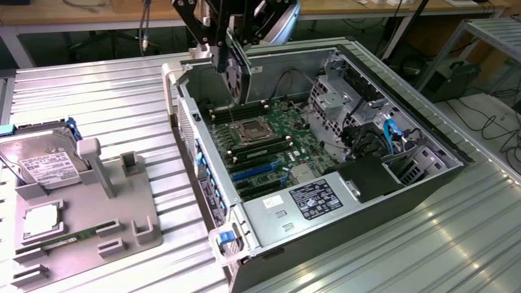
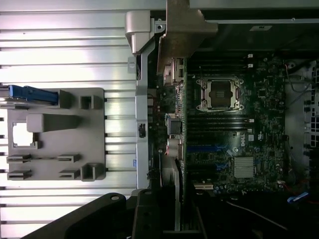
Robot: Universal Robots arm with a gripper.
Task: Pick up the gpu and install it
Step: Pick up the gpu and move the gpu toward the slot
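While the gpu (image 1: 238, 76) is held on edge by the claw (image 1: 230, 43), which is clamped shut on its upper part, it is hung over the open computer case (image 1: 423, 143) near the slotted wall, above the motherboard (image 1: 281, 131) and clear of it. Carrying-in is judged the step in hand; seating calls for the lower edge to be lined up with a blue slot (image 1: 254, 174), bracket toward that wall.

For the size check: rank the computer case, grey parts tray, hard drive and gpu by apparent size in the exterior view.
1. computer case
2. grey parts tray
3. hard drive and gpu: unranked; the gpu hangs raised and edge-on.
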